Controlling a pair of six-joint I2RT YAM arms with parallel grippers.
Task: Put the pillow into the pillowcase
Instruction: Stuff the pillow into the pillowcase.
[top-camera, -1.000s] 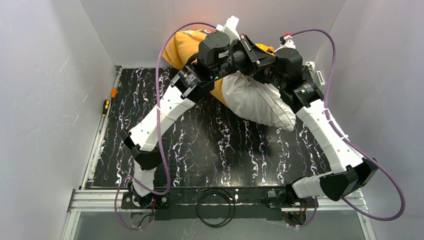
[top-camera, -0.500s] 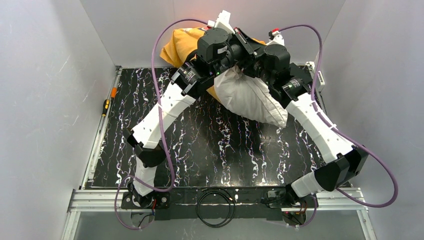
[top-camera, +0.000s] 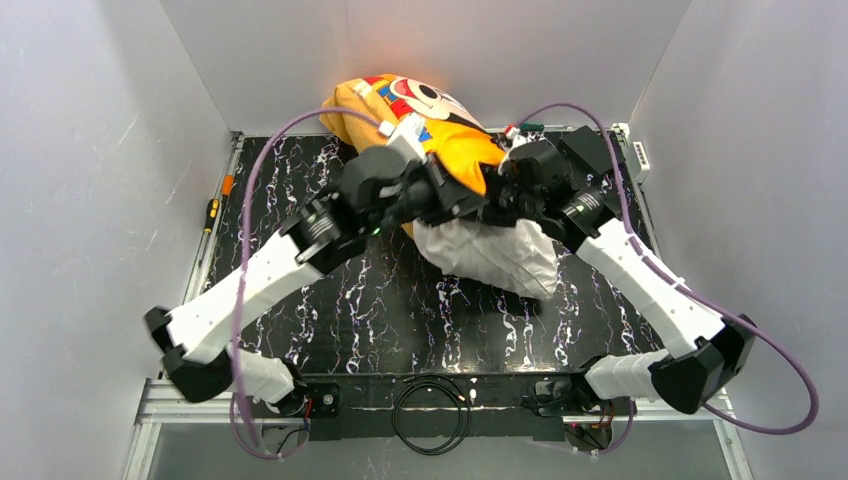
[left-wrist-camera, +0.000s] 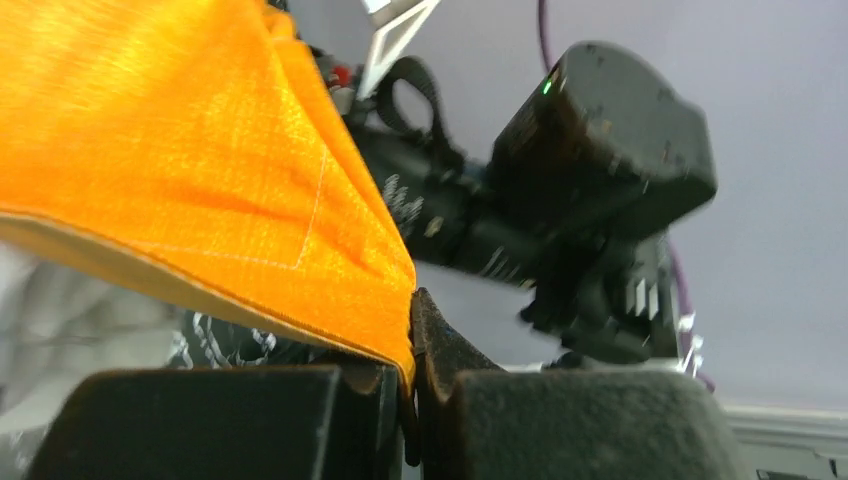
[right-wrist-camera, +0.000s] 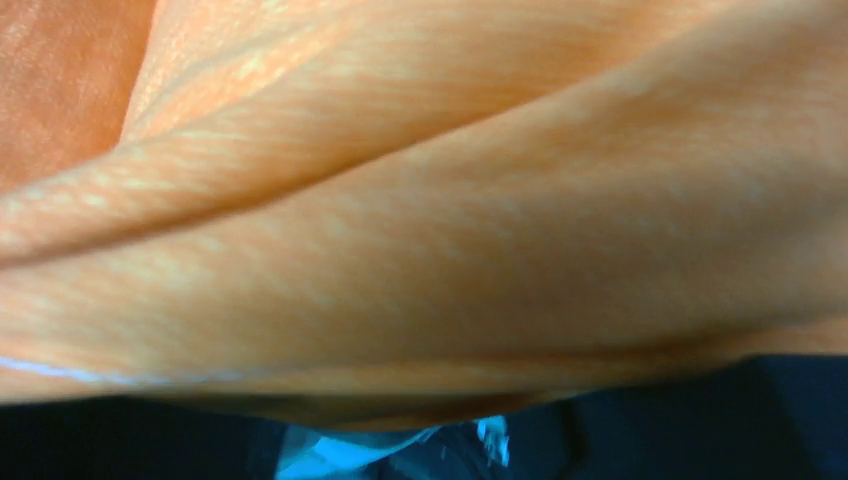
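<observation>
Right gripper (top-camera: 498, 188) unreadable — pillowcase (right-wrist-camera: 420, 200) blankets its lens.

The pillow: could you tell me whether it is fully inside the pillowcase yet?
Partly in: the pillow shows its white near end sticking out of the orange pillowcase; depth inside cannot be told.

The bright orange fabric pillowcase (top-camera: 458, 145) carries a cartoon face printed in black, white and red; in my left wrist view its hem shows a pale cream edge. The plump off-white fabric pillow (top-camera: 495, 255) is plain. My left gripper (left-wrist-camera: 410, 385) is matte black. The flat tabletop (top-camera: 400, 310) is black with white marbled veins. My arm cables (top-camera: 250, 170) are purple.
</observation>
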